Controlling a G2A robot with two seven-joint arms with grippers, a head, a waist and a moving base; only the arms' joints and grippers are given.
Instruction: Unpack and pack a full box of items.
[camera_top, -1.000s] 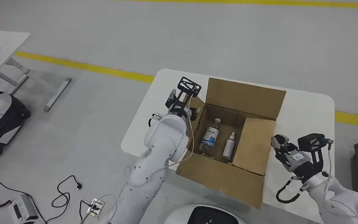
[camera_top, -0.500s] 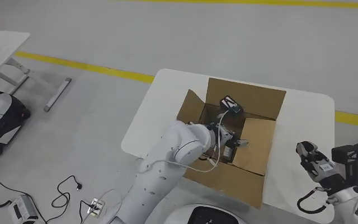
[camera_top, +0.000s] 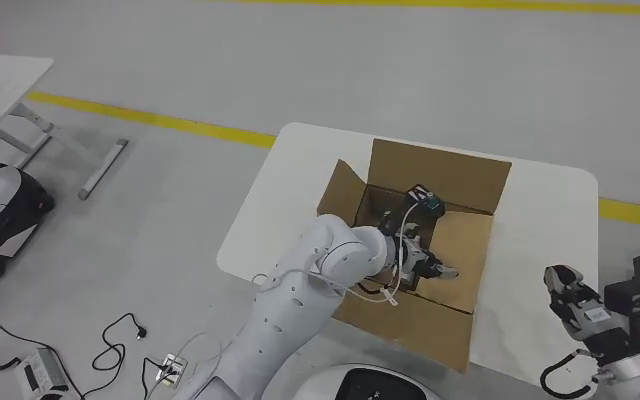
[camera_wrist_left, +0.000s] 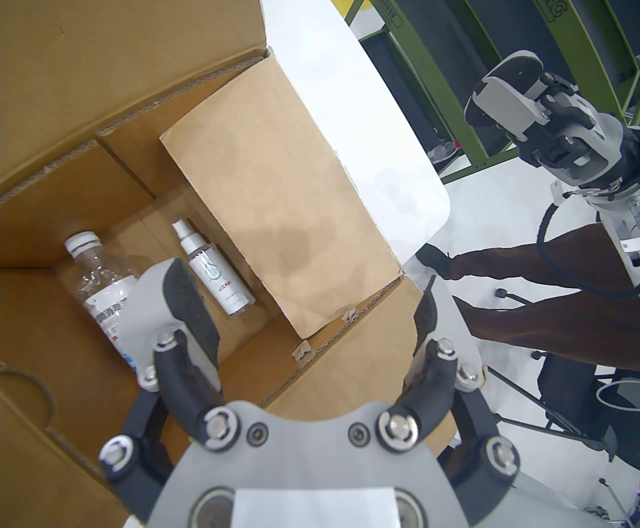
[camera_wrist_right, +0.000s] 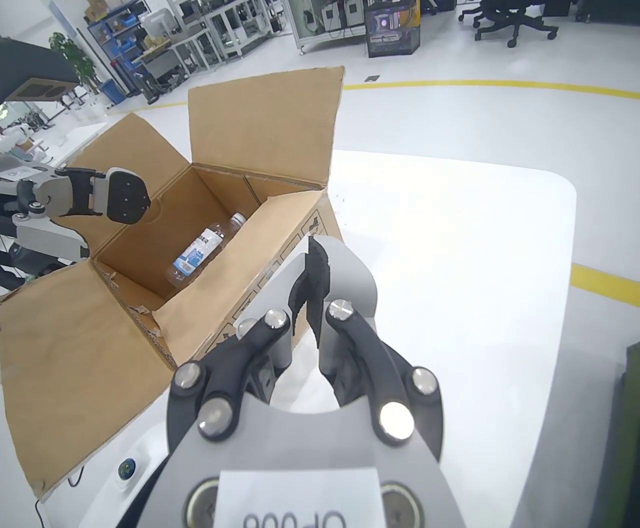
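Observation:
An open cardboard box (camera_top: 440, 172) stands in the middle of the white table (camera_top: 540, 215). On its floor lie a clear bottle with a white cap (camera_wrist_left: 97, 287) and a small spray bottle (camera_wrist_left: 216, 279); the clear bottle (camera_wrist_right: 202, 248) also shows in the right wrist view. My left gripper (camera_wrist_left: 305, 305) hangs open over the box's inside, above the bottles, with nothing between its fingers; in the top view the left gripper (camera_top: 432, 266) is over the box's near right part. My right gripper (camera_wrist_right: 311, 280) is shut and empty, over the table's right part.
The box's flaps stand up: a tall back flap (camera_wrist_right: 262, 130), a side flap (camera_wrist_left: 280, 215) leaning inward, and a front flap (camera_wrist_right: 65, 350) folded outward. Bare table (camera_wrist_right: 450, 240) lies right of the box. A second table (camera_top: 20, 90) stands far left.
My left arm swung from beside the box's left flap over into the box. My right arm drew back toward the near right corner of the table.

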